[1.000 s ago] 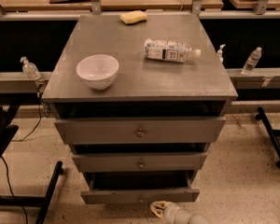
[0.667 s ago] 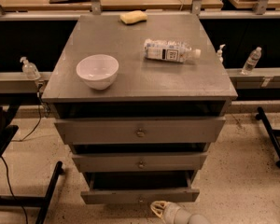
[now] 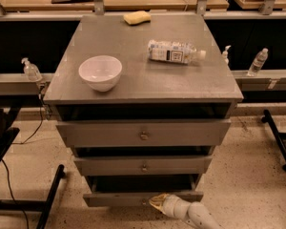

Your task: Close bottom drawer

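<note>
The grey cabinet (image 3: 143, 92) stands in the middle of the camera view with three drawers. The bottom drawer (image 3: 119, 198) is the lowest, slimmest grey front and stands pulled out, with a dark gap above it. Its knob is just left of the gripper tip. My gripper (image 3: 155, 202) comes up from the bottom edge on a white arm (image 3: 195, 216) and its yellowish tip rests against the middle of the bottom drawer's front. The mid-sized drawer (image 3: 144, 166) and the widest top drawer (image 3: 144, 134) each show a small round knob and also stand out a little.
On the cabinet top sit a white bowl (image 3: 100, 72), a lying plastic bottle (image 3: 174, 52) and a yellow sponge (image 3: 137, 17). Black stand legs (image 3: 47, 199) are at the left and right (image 3: 278, 140). Small bottles (image 3: 258, 62) stand on side ledges. Speckled floor surrounds the cabinet.
</note>
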### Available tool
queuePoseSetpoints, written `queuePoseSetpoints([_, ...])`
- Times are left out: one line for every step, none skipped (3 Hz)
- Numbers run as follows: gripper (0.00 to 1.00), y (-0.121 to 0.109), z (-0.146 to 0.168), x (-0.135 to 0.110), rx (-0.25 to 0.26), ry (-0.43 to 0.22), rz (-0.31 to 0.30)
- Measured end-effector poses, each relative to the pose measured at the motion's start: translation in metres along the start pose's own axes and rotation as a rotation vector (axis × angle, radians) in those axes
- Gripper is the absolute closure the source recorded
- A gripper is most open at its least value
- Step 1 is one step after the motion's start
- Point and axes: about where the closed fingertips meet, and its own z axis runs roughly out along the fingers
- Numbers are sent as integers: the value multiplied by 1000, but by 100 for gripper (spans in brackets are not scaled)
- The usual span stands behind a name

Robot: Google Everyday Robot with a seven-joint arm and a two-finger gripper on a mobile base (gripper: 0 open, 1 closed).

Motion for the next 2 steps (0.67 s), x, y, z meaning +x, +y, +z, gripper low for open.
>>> queuePoseSetpoints([100,0,0,1,3,1,2])
queuePoseSetpoints([100,-9,6,4,15,7,10])
